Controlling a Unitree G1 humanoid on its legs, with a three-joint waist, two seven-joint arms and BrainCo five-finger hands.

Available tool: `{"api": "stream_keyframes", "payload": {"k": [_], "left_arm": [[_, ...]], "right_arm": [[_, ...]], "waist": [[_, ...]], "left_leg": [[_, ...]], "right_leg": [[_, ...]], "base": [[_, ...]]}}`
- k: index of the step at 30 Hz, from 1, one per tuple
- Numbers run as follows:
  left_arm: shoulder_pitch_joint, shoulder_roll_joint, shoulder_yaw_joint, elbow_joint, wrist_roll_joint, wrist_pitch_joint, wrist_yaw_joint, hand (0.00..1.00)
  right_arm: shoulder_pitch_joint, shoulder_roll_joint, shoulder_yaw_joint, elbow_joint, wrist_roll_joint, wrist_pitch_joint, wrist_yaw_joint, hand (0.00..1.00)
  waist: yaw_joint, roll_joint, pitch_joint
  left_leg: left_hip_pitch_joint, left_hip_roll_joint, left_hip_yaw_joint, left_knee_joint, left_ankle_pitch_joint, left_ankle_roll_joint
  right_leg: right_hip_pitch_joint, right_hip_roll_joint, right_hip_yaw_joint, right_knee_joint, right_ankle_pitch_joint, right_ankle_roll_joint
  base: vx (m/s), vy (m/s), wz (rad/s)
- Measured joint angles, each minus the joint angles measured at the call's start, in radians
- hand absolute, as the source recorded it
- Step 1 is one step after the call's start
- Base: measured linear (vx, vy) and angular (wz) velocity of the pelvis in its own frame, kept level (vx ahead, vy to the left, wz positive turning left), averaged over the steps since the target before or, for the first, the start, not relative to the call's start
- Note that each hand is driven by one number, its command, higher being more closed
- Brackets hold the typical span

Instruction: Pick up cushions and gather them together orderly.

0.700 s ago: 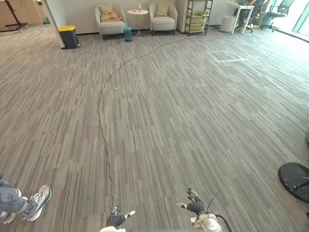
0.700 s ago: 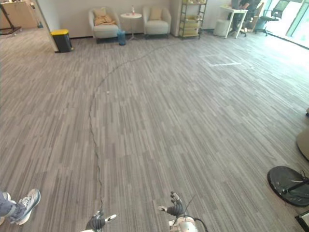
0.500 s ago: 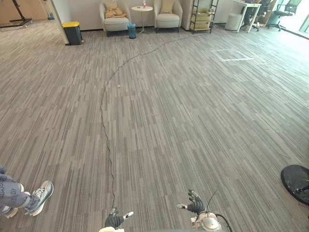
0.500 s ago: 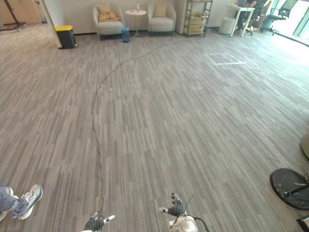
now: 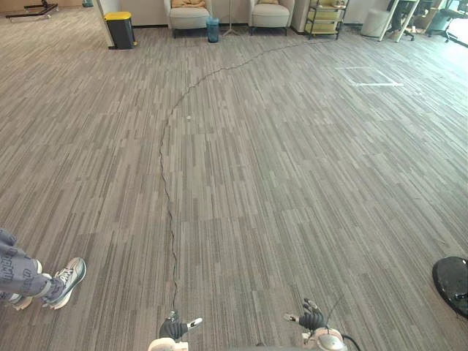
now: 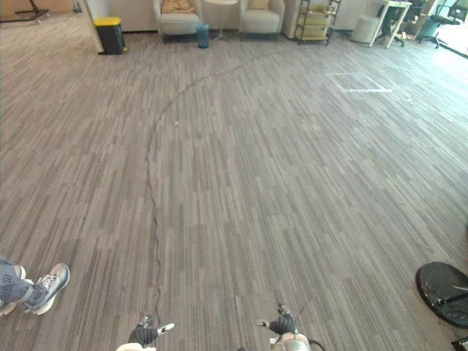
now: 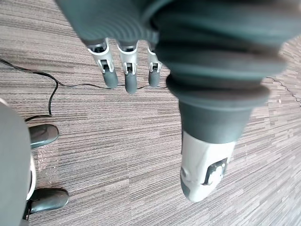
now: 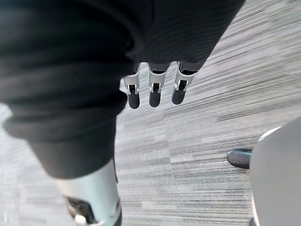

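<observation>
Two light armchairs stand against the far wall. The left armchair (image 6: 178, 20) holds a tan cushion (image 6: 175, 6), and the right armchair (image 6: 258, 18) holds a cushion (image 6: 259, 4) too. Both are far across the carpet from me. My left hand (image 5: 174, 330) hangs low at the near edge of the floor, its fingers (image 7: 124, 70) straight and holding nothing. My right hand (image 5: 313, 320) hangs beside it, with its fingers (image 8: 153, 89) also straight and empty above the carpet.
A black bin with a yellow lid (image 5: 121, 29) stands left of the armchairs, with a small blue bin (image 5: 213, 29) between them and a shelf unit (image 5: 324, 16) to their right. A person's shoe (image 5: 66, 281) is at my near left. A black round base (image 5: 452, 281) lies at my near right.
The whole picture has shifted, so the camera has moved: the far wall and armchairs now sit higher in view. Both hands stay low, open and empty.
</observation>
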Motion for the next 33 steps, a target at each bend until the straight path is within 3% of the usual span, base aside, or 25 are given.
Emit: {"api": "stream_keyframes", "payload": {"k": [22, 26, 28, 31, 33], "left_arm": [[-0.007, 0.001, 0.000, 0.005, 0.018, -0.001, -0.002, 0.00], [-0.021, 0.008, 0.000, 0.006, 0.019, 0.001, 0.000, 0.00], [-0.038, 0.018, 0.000, 0.003, 0.018, 0.001, 0.001, 0.00], [-0.046, 0.018, 0.003, -0.001, 0.018, 0.001, 0.000, 0.00], [-0.049, 0.019, 0.036, -0.018, 0.016, 0.002, 0.001, 0.00]], "right_arm": [[-0.001, 0.012, -0.085, 0.026, 0.065, 0.000, 0.017, 0.00], [-0.008, 0.013, -0.094, 0.022, 0.068, -0.001, 0.018, 0.00], [-0.011, 0.014, -0.106, 0.022, 0.073, -0.002, 0.018, 0.00], [-0.012, 0.010, -0.124, 0.013, 0.107, -0.004, 0.017, 0.00], [-0.005, 0.011, -0.141, 0.001, 0.107, -0.004, 0.016, 0.00]], "waist": [[0.003, -0.004, 0.011], [0.004, -0.010, 0.034], [0.008, -0.020, 0.049], [0.013, -0.008, 0.071], [0.011, -0.019, 0.078]], "left_leg": [[0.000, 0.001, -0.025, 0.001, 0.001, 0.001], [-0.023, 0.003, -0.030, 0.025, -0.004, -0.001], [-0.096, 0.014, -0.033, 0.151, -0.066, -0.003], [-0.190, 0.054, -0.027, 0.373, -0.168, -0.024], [-0.270, 0.080, 0.015, 0.576, -0.171, -0.028]], "right_leg": [[0.006, -0.001, -0.033, 0.003, -0.010, -0.001], [-0.049, -0.014, -0.047, 0.116, -0.078, -0.015], [-0.096, -0.030, -0.051, 0.196, -0.126, -0.022], [-0.122, -0.037, -0.069, 0.285, -0.192, -0.030], [-0.121, -0.060, -0.087, 0.322, -0.223, -0.035]], "base": [[-0.04, -0.039, 0.03], [-0.04, -0.040, 0.08], [-0.01, -0.066, 0.15], [0.03, -0.075, 0.20], [0.10, -0.045, 0.32]]}}
